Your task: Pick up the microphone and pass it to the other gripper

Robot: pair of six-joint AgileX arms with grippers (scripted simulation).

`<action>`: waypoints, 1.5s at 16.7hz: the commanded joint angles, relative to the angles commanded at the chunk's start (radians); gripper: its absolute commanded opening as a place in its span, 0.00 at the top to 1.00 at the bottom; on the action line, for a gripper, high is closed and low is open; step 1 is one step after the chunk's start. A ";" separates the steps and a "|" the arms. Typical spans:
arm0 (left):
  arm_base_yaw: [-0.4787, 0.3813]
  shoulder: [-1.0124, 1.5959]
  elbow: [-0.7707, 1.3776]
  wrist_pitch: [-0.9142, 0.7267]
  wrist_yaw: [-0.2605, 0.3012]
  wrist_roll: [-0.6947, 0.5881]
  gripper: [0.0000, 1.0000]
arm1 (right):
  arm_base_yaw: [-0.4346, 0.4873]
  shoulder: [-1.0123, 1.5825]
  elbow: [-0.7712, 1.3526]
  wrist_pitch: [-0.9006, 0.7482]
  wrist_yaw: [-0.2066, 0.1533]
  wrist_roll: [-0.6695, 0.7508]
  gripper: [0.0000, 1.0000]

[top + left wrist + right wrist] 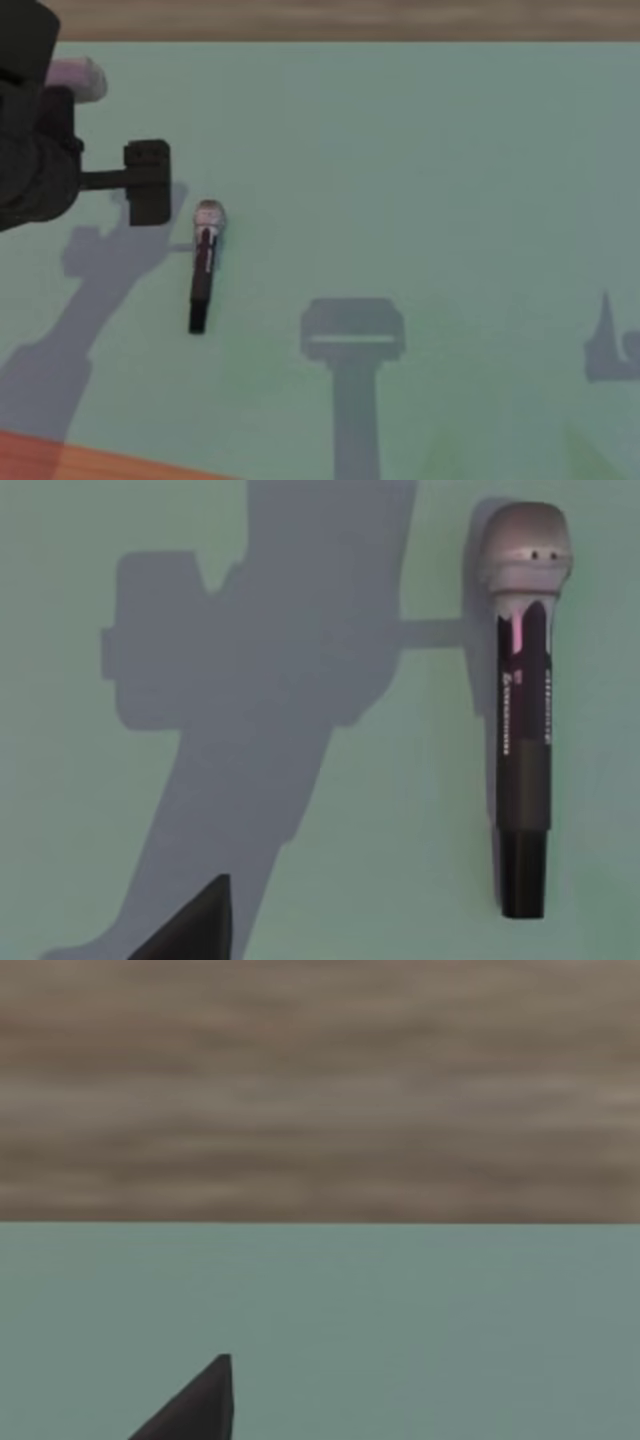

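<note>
- You worked over a pale green table top (450, 180), plain and unmarked.
- A brown wood-grain band (340, 20) ran along its far edge.
- An orange strip (90, 462) showed at the near left corner.
- Light fell from above and cast dark, sharp-edged shadows (352, 340) on the surface.

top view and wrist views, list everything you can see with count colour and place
microphone: one, silver mesh head, black handle with pale stripe, lying flat on the table's left half, head toward the far edge
table: one, pale green top, brown strip along the far edge
left gripper: one, black, above the table at far left, just beside the microphone's head, not touching it
right gripper: one, black fingertip only, in the right wrist view; arm out of the top view
</note>
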 joint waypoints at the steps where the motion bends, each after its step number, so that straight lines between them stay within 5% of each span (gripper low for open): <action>1: -0.018 0.096 0.068 -0.046 -0.003 -0.017 0.00 | 0.000 0.000 0.000 0.000 0.000 0.000 0.00; 8: -0.114 0.555 0.401 -0.270 -0.012 -0.101 0.00 | 0.000 0.000 0.000 0.000 0.000 0.000 0.00; 15: -0.121 0.599 0.434 -0.292 -0.011 -0.108 0.00 | 0.000 0.000 0.000 0.000 0.000 0.000 0.00; 25: -0.113 0.765 0.288 0.023 -0.009 -0.094 0.00 | 0.000 0.000 0.000 0.000 0.000 0.000 0.00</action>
